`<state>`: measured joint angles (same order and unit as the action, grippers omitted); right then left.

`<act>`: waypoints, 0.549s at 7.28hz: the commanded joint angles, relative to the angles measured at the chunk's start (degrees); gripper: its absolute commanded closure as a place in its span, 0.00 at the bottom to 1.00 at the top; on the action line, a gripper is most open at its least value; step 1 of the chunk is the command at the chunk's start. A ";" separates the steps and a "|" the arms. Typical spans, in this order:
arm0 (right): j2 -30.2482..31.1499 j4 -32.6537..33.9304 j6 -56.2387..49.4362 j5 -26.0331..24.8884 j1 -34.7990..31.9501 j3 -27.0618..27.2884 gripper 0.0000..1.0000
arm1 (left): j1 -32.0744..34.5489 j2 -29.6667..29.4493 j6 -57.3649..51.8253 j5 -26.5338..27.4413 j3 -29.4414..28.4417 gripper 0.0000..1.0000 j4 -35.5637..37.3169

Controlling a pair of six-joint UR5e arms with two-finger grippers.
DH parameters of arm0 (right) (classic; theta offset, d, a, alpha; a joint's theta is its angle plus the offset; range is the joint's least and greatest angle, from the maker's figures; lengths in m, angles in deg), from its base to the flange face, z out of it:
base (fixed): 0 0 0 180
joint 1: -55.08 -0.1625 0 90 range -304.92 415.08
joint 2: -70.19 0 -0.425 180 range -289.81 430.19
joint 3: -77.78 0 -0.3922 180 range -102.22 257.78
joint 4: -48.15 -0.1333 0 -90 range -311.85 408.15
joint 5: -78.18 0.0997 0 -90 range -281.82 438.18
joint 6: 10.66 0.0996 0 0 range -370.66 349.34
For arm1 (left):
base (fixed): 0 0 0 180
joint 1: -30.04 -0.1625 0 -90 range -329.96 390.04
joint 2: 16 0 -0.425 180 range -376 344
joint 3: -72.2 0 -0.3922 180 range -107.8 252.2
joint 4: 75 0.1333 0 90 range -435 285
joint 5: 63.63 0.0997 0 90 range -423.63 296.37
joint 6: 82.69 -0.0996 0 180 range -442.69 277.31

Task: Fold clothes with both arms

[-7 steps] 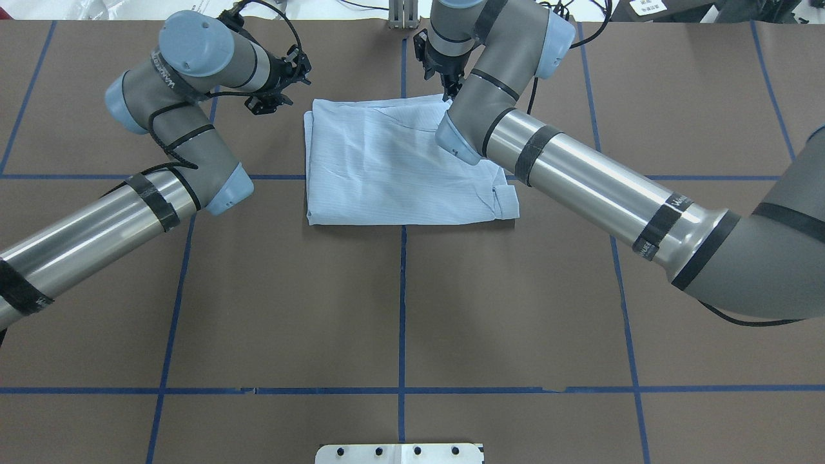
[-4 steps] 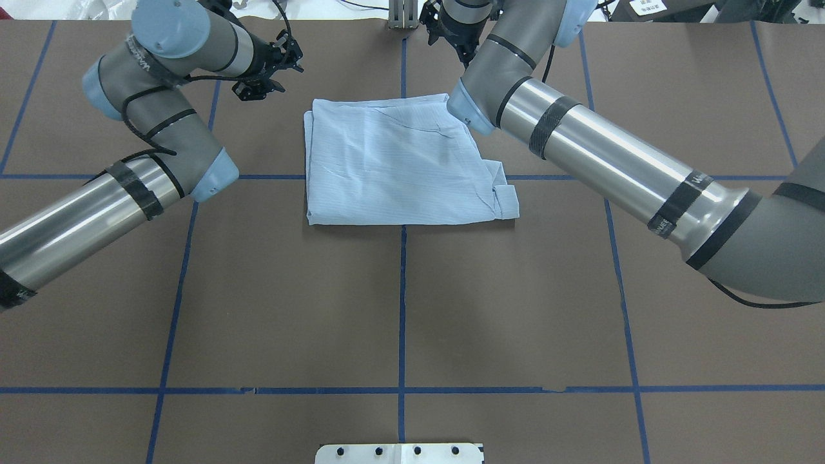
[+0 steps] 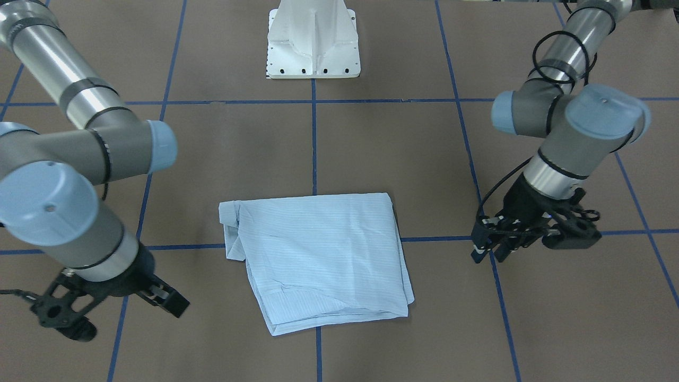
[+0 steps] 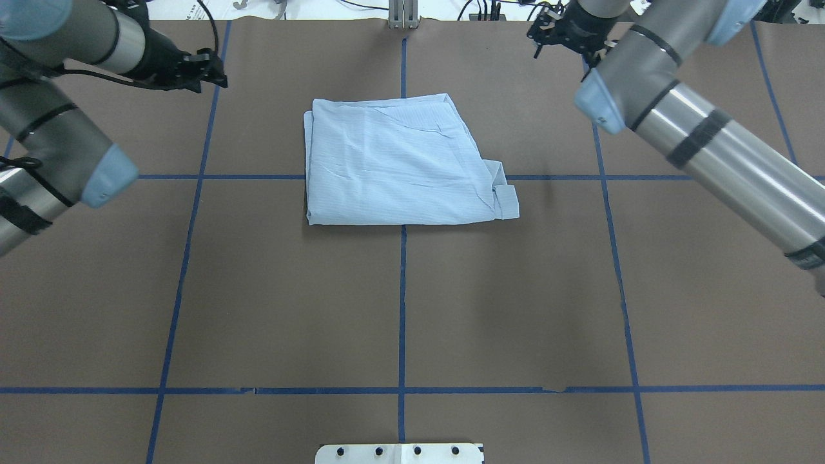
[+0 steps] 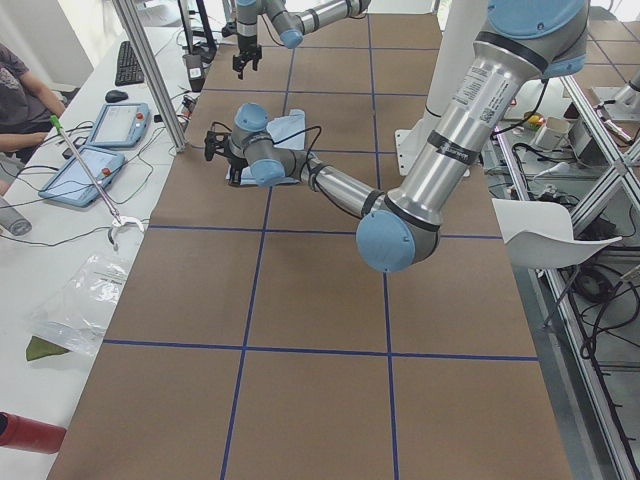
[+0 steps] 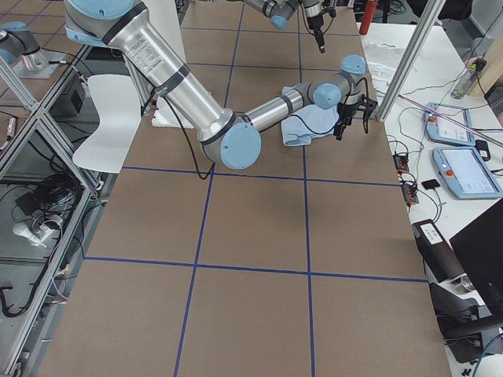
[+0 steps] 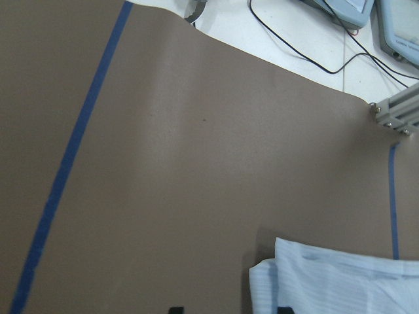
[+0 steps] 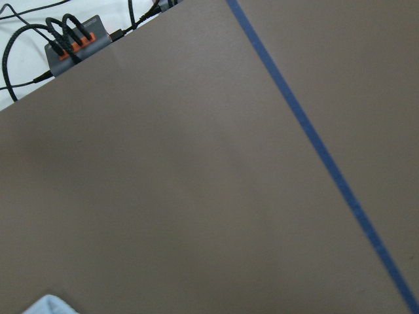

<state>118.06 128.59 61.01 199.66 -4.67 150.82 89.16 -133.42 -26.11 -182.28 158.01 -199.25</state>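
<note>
The pale blue striped shirt lies folded into a rough rectangle on the brown table, its collar end toward the right arm's side. Neither gripper touches it. My left gripper hovers off the shirt's far left corner, fingers apart and empty; its wrist view shows a shirt corner at the bottom edge. My right gripper is out past the shirt's far right side near the table's back edge, open and empty. A sliver of shirt shows in the right wrist view.
The white pedestal base stands at the robot's side of the table. Blue tape lines grid the brown cover. An aluminium post rises at the far edge. Tablets, cables and a seated person are beyond it.
Both arms have swung outward from the shirt: the left gripper to the left, the right gripper off the shirt's far right corner and away to the right. The shirt has stayed flat.
</note>
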 commanded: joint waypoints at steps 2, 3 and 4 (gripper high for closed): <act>16.24 0.34 -30.09 7.33 -11.57 7.38 0.00 | 11.17 11.91 -32.13 -7.38 7.16 0.43 6.45; 20.81 0.42 -39.41 8.23 -14.84 9.13 0.00 | 14.59 14.56 -39.45 -8.70 7.87 0.43 8.47; 24.95 0.51 -45.94 9.98 -19.13 10.36 0.00 | 18.01 17.11 -46.05 -10.88 7.79 0.42 10.15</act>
<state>137.49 129.00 24.95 207.52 -18.71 159.40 102.97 -119.73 -63.11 -190.88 165.33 -191.35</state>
